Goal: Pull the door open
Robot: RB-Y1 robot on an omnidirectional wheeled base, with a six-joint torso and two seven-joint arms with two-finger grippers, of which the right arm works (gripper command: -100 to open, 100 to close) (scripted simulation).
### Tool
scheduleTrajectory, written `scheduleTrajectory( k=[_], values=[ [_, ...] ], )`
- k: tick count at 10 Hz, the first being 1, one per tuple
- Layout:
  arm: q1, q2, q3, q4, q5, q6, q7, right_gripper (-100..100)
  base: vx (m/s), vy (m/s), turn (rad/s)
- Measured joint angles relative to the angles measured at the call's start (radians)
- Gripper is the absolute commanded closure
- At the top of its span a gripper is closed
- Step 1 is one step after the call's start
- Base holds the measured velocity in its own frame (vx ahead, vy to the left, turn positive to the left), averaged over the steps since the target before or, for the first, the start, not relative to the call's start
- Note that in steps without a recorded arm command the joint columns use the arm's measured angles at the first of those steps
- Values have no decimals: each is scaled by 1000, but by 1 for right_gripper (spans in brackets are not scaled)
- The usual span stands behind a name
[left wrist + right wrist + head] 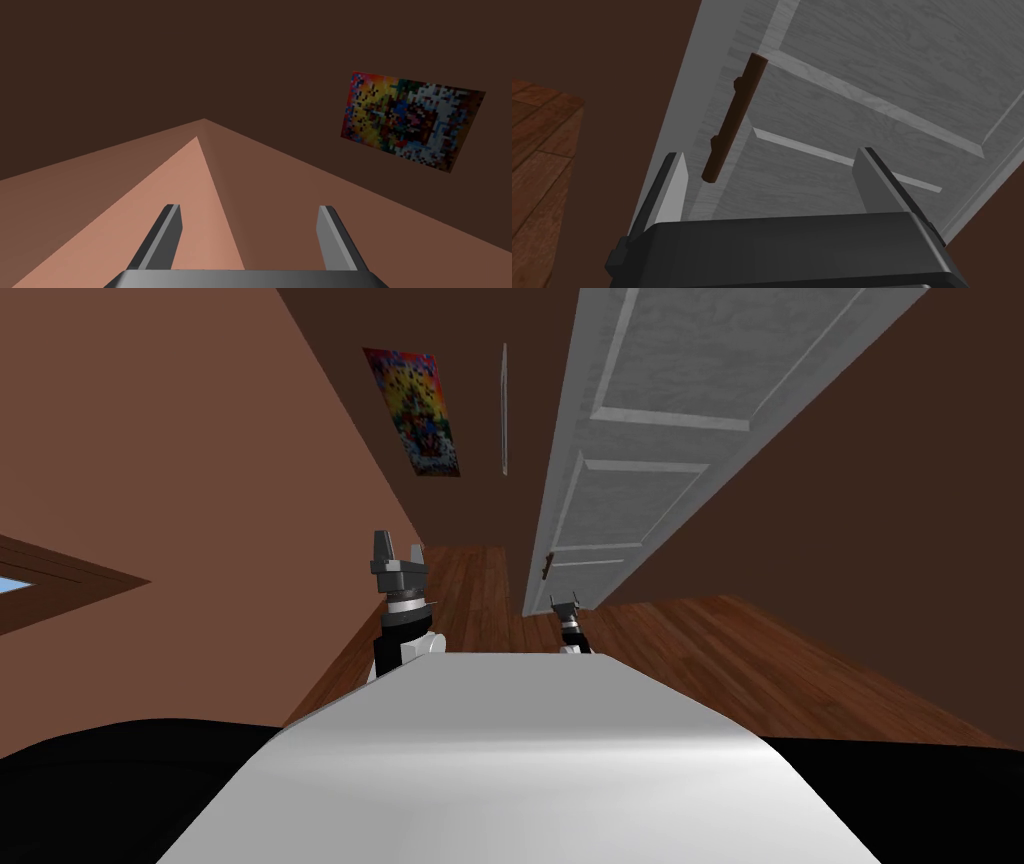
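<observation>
A single door [640,408], pale grey-white with faint wood grain and recessed rectangular panels, stands in a dark brown wall [880,488]. It rises ahead and to the right of the robot. One handle [734,117] is fixed close to one long edge of the door. It is a straight, round, dark brown bar that runs along that edge and stands off the door on two short stubs.

The right gripper [769,152] is low in front of the door, pointed at the handle. Its two thin, flat, light grey fingers are spread wide on their dark box and hold nothing. The handle lies beyond the fingertips, within the gap but much nearer one finger. Its lower end is just beside that fingertip, and no contact shows.

The left gripper [398,546] is raised on the robot's left, well apart from the door. Its two fingers are also spread wide and empty.

The floor [700,658] is made of reddish-brown wooden planks. It meets the door's bottom edge and runs on into a narrow passage. One rectangular poster [425,413] in bright mixed colours hangs on the dark brown wall to the left of the door.
</observation>
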State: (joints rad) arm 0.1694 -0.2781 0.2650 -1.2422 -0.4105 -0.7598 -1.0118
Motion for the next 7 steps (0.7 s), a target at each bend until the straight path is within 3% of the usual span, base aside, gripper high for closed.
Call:
scheduleTrajectory(
  k=[7],
  values=[
    [-48,-37,28,143,-55,-34,-160,-100,60,-10,100]
  ],
)
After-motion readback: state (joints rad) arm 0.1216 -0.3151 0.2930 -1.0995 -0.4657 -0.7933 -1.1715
